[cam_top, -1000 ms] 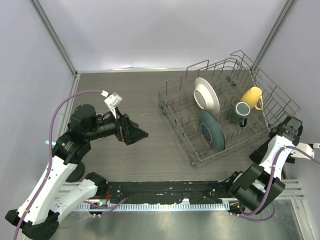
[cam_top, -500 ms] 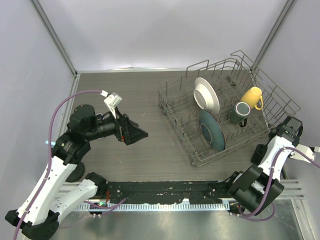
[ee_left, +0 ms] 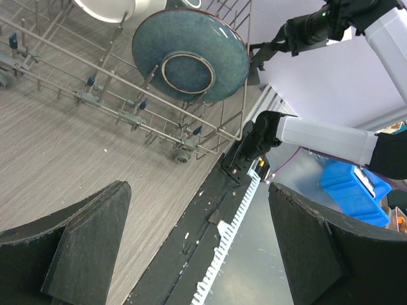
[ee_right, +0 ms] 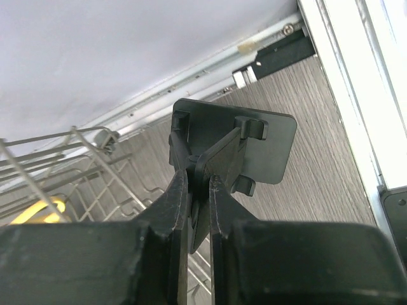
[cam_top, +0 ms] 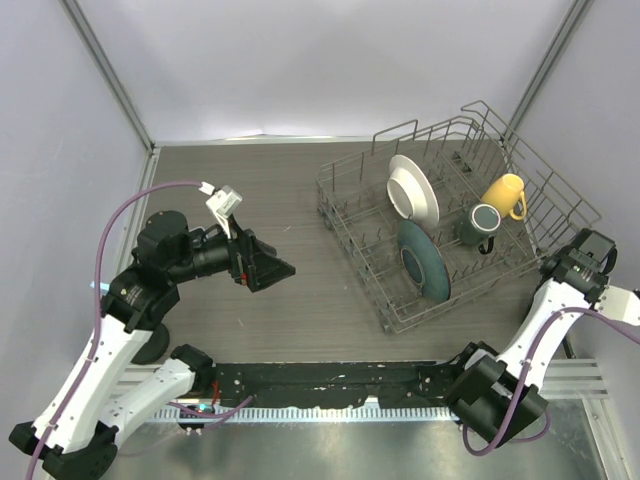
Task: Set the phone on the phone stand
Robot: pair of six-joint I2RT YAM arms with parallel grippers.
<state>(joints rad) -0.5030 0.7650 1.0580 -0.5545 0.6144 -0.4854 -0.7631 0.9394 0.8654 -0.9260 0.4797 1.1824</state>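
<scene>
The right gripper, spread a second ago, now pinches a thin black part of the phone stand at the table's 3 o'clock edge, just past the dish rack. The left gripper hangs spread and empty toward 9 o'clock. The phone shows in no view. The stand looks secured, probably for repositioning first.

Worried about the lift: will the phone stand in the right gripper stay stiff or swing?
Probably stiff: the phone stand looks like thin hard plastic. Likely light, being so slim. It may pivot, since the right gripper pinches only its narrow strut.
</scene>
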